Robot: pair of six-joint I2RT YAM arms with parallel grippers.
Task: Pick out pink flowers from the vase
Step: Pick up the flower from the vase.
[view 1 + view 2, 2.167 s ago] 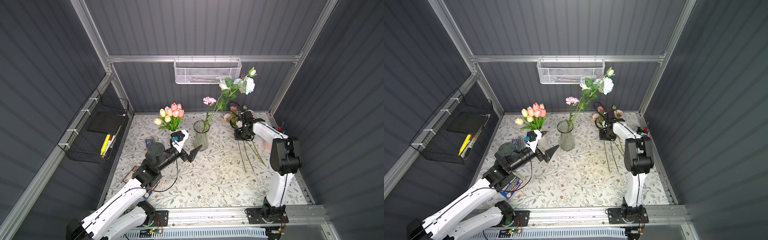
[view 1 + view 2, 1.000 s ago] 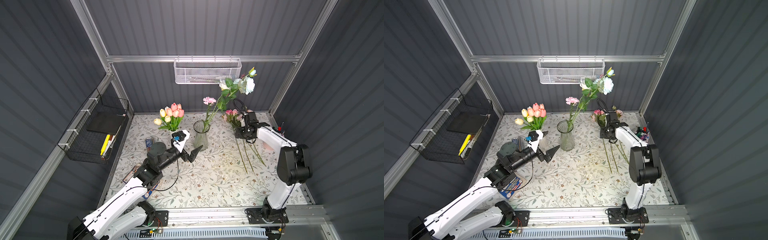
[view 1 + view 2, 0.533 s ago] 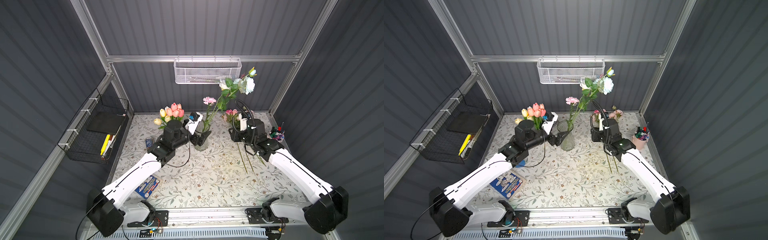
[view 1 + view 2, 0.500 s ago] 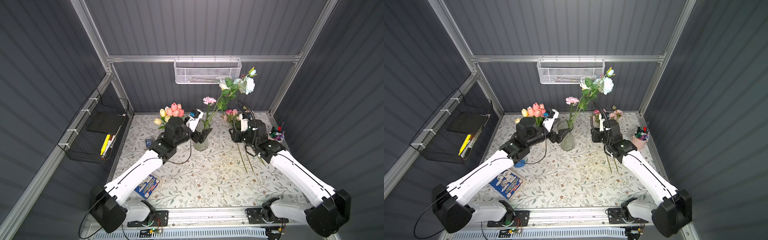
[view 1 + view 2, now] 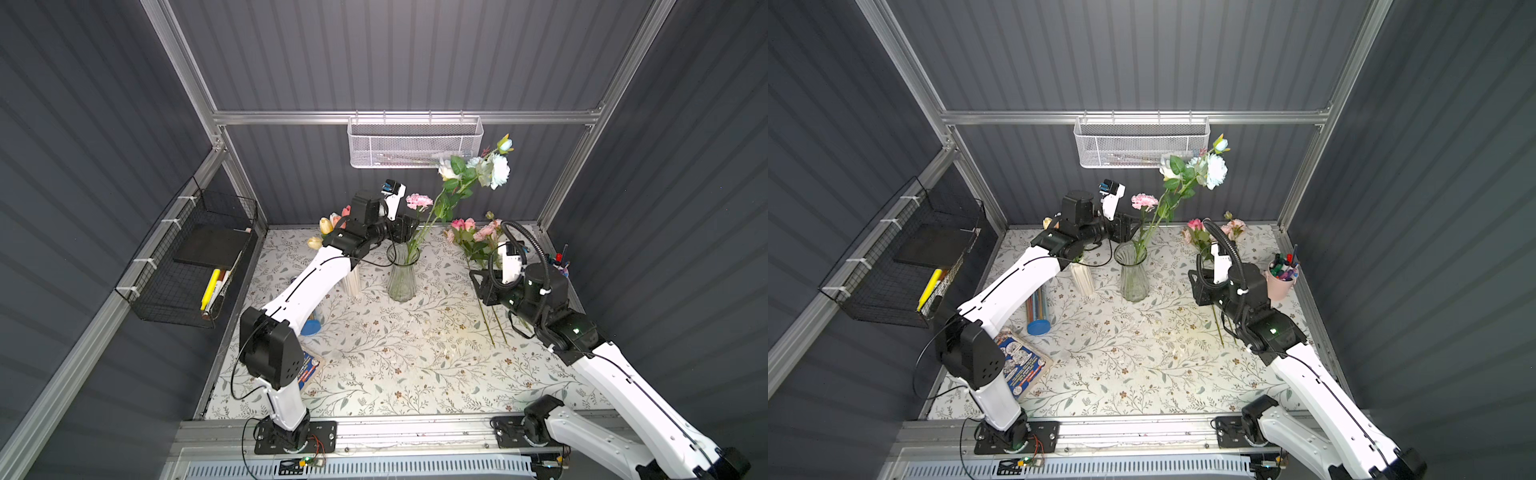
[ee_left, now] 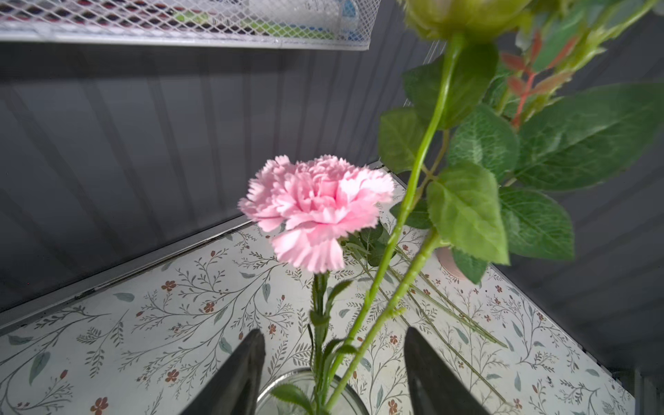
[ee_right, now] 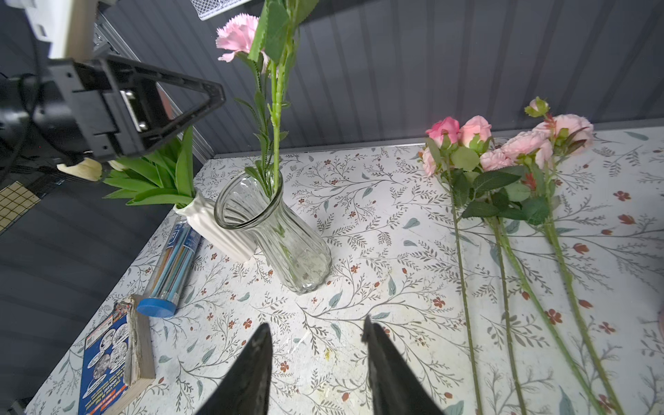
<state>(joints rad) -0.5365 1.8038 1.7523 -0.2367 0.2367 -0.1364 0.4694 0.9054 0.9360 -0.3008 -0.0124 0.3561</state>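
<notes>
Above centre in a top view, the left gripper (image 5: 409, 227), jaws spread, straddles the stems of the pink flower (image 5: 419, 201) and white roses (image 5: 494, 170); closing may catch both, tipping the vase (image 5: 401, 276).

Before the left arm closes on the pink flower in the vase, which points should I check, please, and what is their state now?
1. Left gripper jaws apart: ok.
2. Pink flower stem between its fingers in the left wrist view: ok.
3. Only that stem in the gap: not ok, a white rose stem crosses it too.
4. Glass vase upright: ok.
5. Right gripper empty, away from the vase: ok.
6. Fingers level with the stem in depth: cannot tell.
</notes>
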